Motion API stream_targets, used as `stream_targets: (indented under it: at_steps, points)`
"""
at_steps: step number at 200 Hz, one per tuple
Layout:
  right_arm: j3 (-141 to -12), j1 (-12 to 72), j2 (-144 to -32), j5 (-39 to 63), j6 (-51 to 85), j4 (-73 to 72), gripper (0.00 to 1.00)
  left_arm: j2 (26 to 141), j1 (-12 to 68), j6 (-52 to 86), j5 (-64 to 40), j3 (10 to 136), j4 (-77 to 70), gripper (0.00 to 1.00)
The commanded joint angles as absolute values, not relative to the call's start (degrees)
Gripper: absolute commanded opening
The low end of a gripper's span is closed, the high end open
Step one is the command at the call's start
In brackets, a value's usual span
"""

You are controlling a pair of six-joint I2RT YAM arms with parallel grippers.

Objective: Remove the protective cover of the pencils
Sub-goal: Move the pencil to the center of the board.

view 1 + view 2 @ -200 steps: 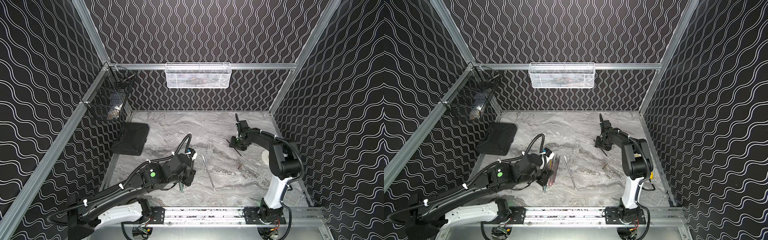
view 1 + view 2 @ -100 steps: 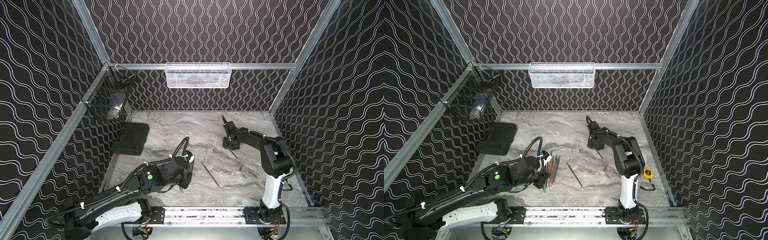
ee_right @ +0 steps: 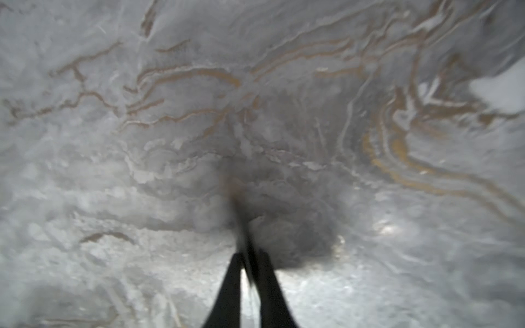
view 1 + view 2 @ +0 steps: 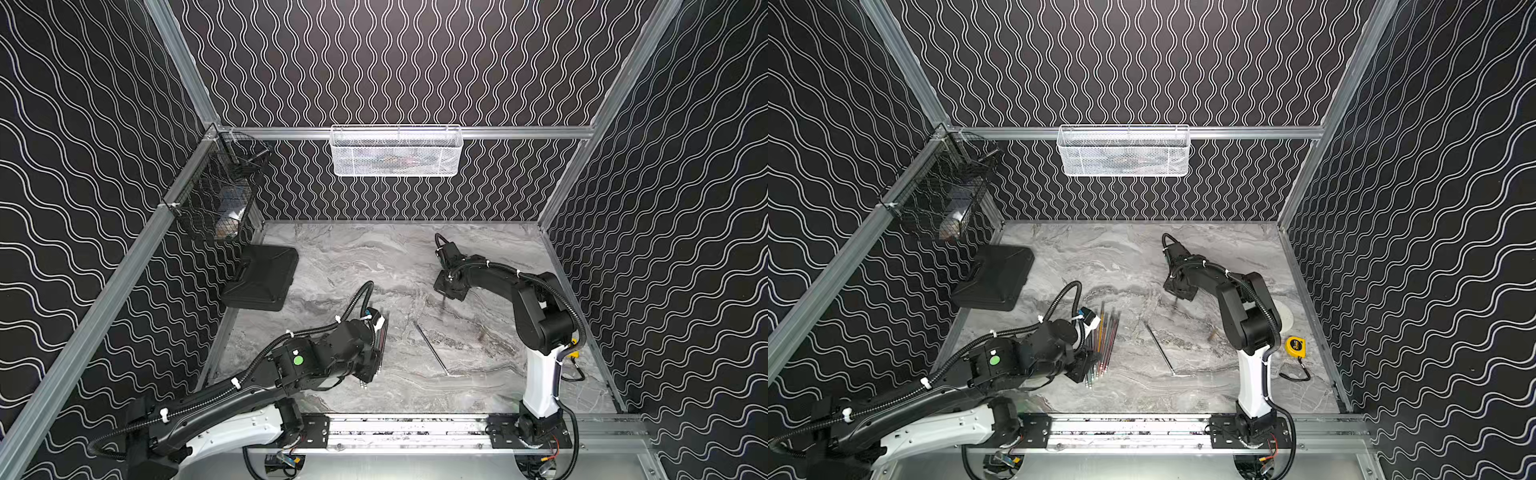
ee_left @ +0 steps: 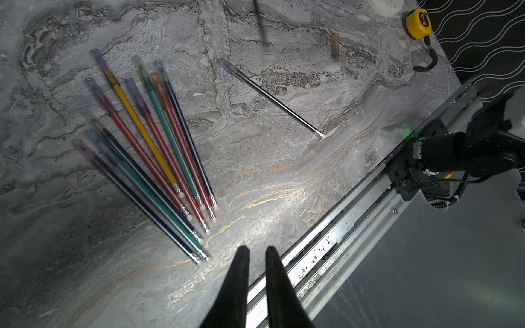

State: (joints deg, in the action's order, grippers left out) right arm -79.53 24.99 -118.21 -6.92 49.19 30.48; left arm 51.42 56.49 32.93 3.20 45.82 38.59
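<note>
ten or so pencils (image 5: 153,147) lie flat on the grey marble table (image 5: 284,170), spread like a fan. they are red, yellow, green, dark blue and purple. their small pale ends lie close to the tips of the left gripper (image 5: 256,250), and the pencils reach away from it. each one has a see-through cover on the end far from the gripper. the left gripper's two black fingers (image 5: 241,272) stand a little apart with nothing between them, and they do not touch the pencils. in a top view the same bunch (image 4: 1104,340) lies just beside the left gripper.

one more pencil, a black one (image 5: 270,96), lies alone on the table, apart from the bunch. in both top views it (image 4: 432,349) (image 4: 1159,347) lies between the two grippers.

the right gripper (image 3: 248,257) is clamped tight on a thin dark stick (image 3: 241,221). the stick pokes out past the finger tips toward the table. it is too blurry to tell if it is a pencil or a cover. in both top views the right gripper (image 4: 448,293) (image 4: 1177,293) points down at the table, well apart from the bunch, with the stick (image 4: 1176,302) hanging under it.

a yellow tape measure (image 5: 418,24) lies far from the left gripper, near the wall, and a small brown bit (image 5: 335,45) lies on the table past the lone pencil.
</note>
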Motion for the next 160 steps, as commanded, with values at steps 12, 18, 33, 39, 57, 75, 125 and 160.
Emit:
stream_targets:
  at_steps: [12, 18, 33, 39, 57, 75, 125, 160]
  points:
    - [-74.3, 25.49, -119.84, 0.51, 60.1, 36.85, 0.06, 50.77, 56.42, 32.96, 3.34, 45.97, 38.36, 0.17]
    - [-74.01, 25.61, -119.59, 0.56, 60.12, 36.41, 0.07, 50.58, 56.42, 32.88, 3.42, 46.02, 38.56, 0.17]
    - [-74.97, 25.75, -119.87, -0.53, 59.74, 37.52, 0.07, 50.05, 56.42, 32.87, 3.6, 45.97, 39.0, 0.17]
    - [-75.55, 25.75, -120.1, -1.22, 59.44, 38.27, 0.07, 49.79, 56.37, 32.94, 3.63, 45.97, 39.1, 0.17]
    - [-76.87, 27.48, -120.12, -3.47, 58.25, 40.09, 0.07, 49.22, 56.41, 33.13, 3.52, 45.67, 39.29, 0.18]
    - [-76.73, 28.11, -119.26, -6.34, 57.22, 40.63, 0.07, 49.21, 56.41, 33.31, 3.18, 45.24, 39.03, 0.18]
    - [-78.31, 28.92, -120.63, -15.9, 48.94, 44.52, 0.03, 49.92, 56.42, 33.49, 2.56, 45.09, 38.51, 0.18]
    - [-75.26, 28.92, -119.12, -16.6, 47.63, 43.68, 0.03, 51.05, 56.38, 33.75, 2.04, 44.83, 37.34, 0.18]
